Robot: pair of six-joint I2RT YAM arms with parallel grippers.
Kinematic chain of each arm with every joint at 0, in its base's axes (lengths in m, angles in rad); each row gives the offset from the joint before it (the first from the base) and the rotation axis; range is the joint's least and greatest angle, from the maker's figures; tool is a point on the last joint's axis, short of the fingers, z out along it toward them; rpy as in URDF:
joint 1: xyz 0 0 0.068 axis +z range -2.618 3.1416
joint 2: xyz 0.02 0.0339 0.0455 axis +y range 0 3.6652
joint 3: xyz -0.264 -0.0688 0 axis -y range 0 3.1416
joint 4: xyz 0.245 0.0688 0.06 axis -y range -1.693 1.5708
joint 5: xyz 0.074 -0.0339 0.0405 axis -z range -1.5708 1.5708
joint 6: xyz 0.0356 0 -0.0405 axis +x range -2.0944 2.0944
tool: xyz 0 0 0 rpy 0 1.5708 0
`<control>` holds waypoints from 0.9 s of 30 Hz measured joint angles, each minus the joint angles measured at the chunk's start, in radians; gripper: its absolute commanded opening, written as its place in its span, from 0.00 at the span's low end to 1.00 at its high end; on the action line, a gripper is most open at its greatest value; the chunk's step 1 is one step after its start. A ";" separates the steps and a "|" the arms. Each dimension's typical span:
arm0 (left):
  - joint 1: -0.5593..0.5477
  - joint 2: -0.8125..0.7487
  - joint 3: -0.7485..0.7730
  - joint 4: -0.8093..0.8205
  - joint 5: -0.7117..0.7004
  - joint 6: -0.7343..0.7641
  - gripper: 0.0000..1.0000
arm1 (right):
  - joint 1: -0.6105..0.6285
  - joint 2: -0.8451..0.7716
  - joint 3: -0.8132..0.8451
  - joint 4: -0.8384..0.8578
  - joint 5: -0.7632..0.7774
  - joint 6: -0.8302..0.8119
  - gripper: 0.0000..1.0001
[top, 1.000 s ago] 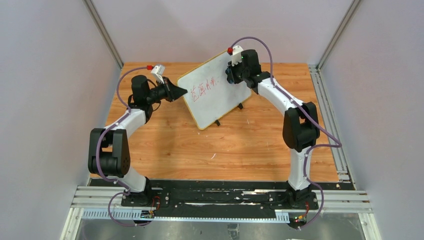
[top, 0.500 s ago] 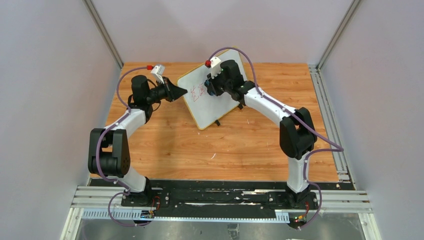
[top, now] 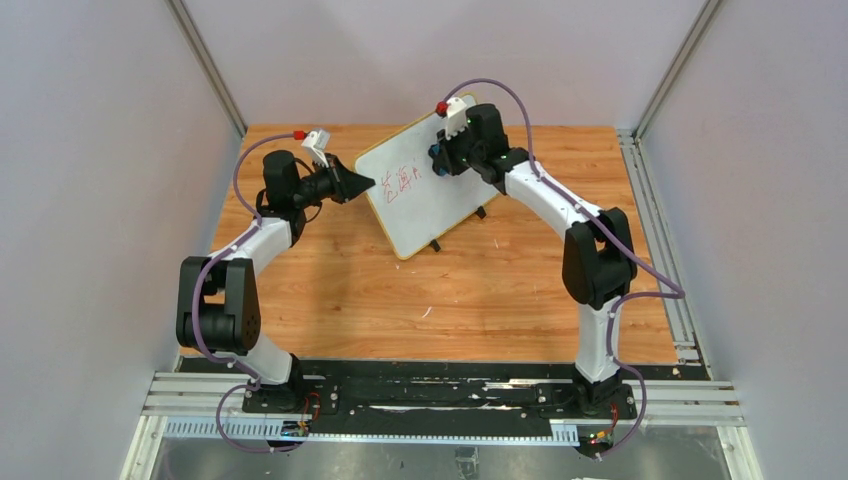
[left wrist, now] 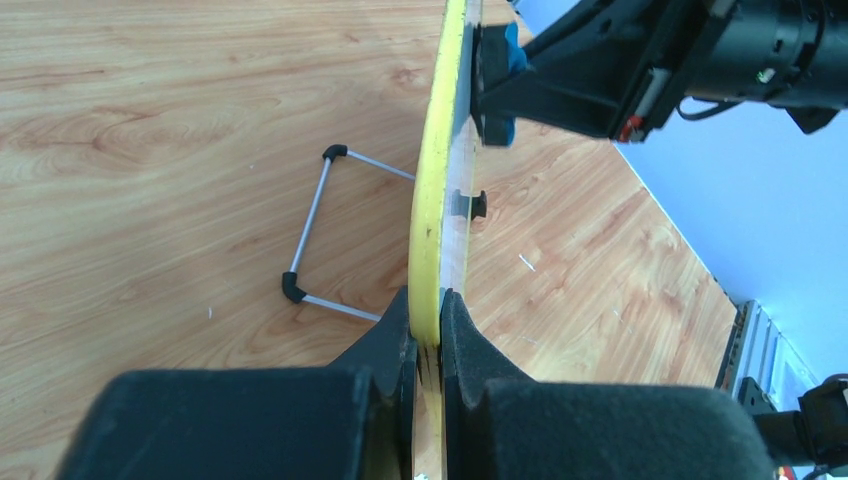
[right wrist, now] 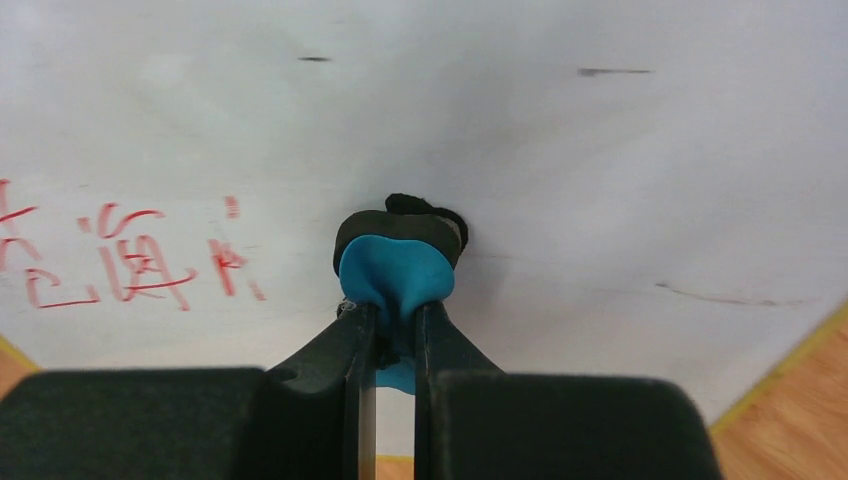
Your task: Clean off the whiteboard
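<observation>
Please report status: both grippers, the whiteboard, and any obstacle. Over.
Left gripper shut on whiteboard edge. Right gripper shut on blue eraser, pressed to the board. Red characters beside it not yet wiped. No obstacle seen.

Your whiteboard (top: 425, 195) stands tilted on the table (top: 450, 290), upper centre of the top view. At its left edge your left gripper (top: 366, 183) pinches the rim between both fingers. Your right gripper (top: 440, 160) is at the board's upper right, clamping an eraser (right wrist: 393, 262) that touches the board face. The writing (top: 398, 181) lies left of the eraser. Behind the board, a wire stand (left wrist: 318, 240) rests on the table.
</observation>
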 measured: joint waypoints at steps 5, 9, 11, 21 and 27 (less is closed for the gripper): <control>-0.002 0.000 0.000 0.001 0.005 0.002 0.00 | -0.065 0.013 0.028 -0.007 0.033 -0.011 0.01; -0.003 0.000 0.002 0.002 0.008 0.006 0.00 | -0.092 0.019 0.039 -0.013 0.053 -0.021 0.01; -0.005 0.000 0.004 0.002 0.008 0.007 0.00 | -0.097 0.019 0.039 -0.014 0.053 -0.020 0.01; -0.005 0.000 0.004 -0.004 0.003 0.009 0.00 | -0.045 0.012 0.020 -0.006 0.066 -0.013 0.01; -0.005 0.000 0.004 -0.003 0.005 0.010 0.00 | 0.045 -0.016 0.009 -0.006 0.080 -0.015 0.01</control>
